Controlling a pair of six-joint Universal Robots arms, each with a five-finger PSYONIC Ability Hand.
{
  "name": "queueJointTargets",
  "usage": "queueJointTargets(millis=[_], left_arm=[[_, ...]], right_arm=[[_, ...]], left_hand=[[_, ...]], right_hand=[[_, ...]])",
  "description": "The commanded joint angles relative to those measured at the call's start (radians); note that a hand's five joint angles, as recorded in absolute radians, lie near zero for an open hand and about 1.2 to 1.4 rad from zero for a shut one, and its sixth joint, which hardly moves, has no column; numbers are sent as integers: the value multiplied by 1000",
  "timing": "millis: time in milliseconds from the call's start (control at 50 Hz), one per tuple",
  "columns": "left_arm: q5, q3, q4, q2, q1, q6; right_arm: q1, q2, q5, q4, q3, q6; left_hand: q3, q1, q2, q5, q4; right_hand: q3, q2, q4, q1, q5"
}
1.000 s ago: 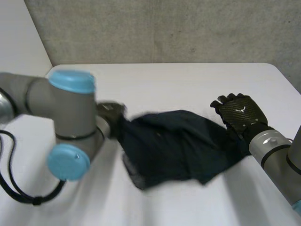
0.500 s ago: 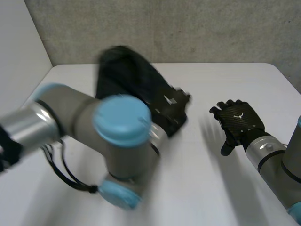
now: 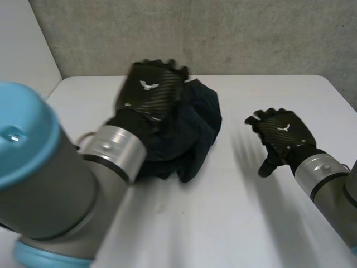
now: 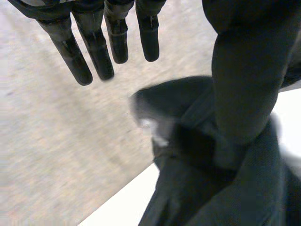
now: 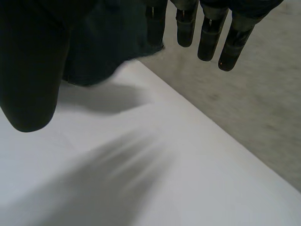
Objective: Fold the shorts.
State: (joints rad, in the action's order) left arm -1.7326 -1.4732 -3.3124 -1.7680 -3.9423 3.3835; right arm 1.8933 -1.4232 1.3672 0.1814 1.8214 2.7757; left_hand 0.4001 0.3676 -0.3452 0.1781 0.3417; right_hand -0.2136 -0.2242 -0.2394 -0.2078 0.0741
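The shorts (image 3: 195,125) were in a dark, bunched mass up off the counter (image 3: 234,218) by the raised left hand, doubled over on themselves in loose lumps, not lying flat. No waistband or leg opening could be picked out.

The left hand (image 3: 149,92) was over the near-left side of the mass. In its wrist view its fingers (image 4: 96,52) were straight and spread, clear of the cloth and pointing toward the grey wall (image 3: 223,33), with the thumb reaching down beside the fabric. Whether the thumb touched the cloth could not be told, but nothing was pinched.

The right hand (image 3: 283,137) hovered over bare counter to the right of the shorts, well apart from them. Its fingers (image 5: 209,37) were straight and relaxed and held nothing.

Judging by the mass, no neat fold had been made, and the step in hand looked like getting the shorts laid out. The next move would probably need both hands to find an edge each and pull the cloth flat before folding it over.
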Motion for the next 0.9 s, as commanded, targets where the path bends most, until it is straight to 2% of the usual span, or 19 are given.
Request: queueJointTargets(millis=[20, 80, 160, 200, 260, 300, 400, 500, 540, 620, 740, 760, 840, 900], left_arm=[[-13, -68, 2, 25, -159, -44], [-4, -78, 8, 28, -215, -107], [44, -81, 13, 27, -238, -180], [97, -87, 14, 27, -236, -190], [120, -82, 16, 30, -235, -188], [113, -76, 10, 28, -236, -190], [100, -70, 8, -10, -250, -184], [99, -73, 22, -109, -275, -174], [100, -76, 37, -151, -296, -168], [99, -69, 45, -221, -311, -170], [113, -46, 42, -324, -365, -174], [113, -41, 42, -335, -368, -174], [116, -32, 34, -363, -374, -173], [117, -29, 28, -367, -376, -173]], right_arm=[[36, -124, -105, -74, -2, 21], [72, -144, -102, -42, 2, 8], [112, -138, -91, 10, 2, 10], [113, -128, -77, 18, 4, 10], [112, -109, -56, 18, 4, 8], [118, -106, -57, 16, 2, 7], [129, -106, -71, -8, -11, -4], [185, -77, -74, -43, -36, -99], [249, -22, -60, -63, -79, -189], [357, 97, -24, -131, -200, -310], [412, 268, 85, -200, -358, -311], [412, 312, 131, -215, -391, -311], [402, 334, 246, -200, -406, -308], [403, 308, 250, -192, -345, -320]], left_hand=[[-52, -19, -3, -4, 7], [-37, -4, -18, 11, 21], [411, 444, -466, 459, 470], [459, 492, -514, 507, 518], [325, 357, -380, 372, 383], [143, 176, -198, 191, 202], [37, 69, -92, 84, 95], [13, 46, -68, 61, 72], [-162, -130, 107, -115, -104], [-166, -134, 111, -119, -108], [-160, -128, 105, -113, -102], [-160, -128, 105, -113, -102], [-160, -128, 105, -113, -102], [-163, -131, 108, -116, -105]], right_hand=[[39, 50, 65, 33, -74], [39, 50, 65, 33, -74], [39, 50, 65, 33, -74], [39, 50, 65, 33, -74], [39, 50, 65, 33, -74], [39, 50, 65, 33, -74], [39, 50, 65, 33, -74], [39, 50, 65, 33, -74], [39, 50, 65, 33, -74], [39, 50, 65, 33, -74], [18, 28, 44, 12, -53], [-311, -301, -286, -317, 276], [-1181, -1170, -1155, -1186, 1146], [-1183, -1172, -1157, -1188, 1148]])
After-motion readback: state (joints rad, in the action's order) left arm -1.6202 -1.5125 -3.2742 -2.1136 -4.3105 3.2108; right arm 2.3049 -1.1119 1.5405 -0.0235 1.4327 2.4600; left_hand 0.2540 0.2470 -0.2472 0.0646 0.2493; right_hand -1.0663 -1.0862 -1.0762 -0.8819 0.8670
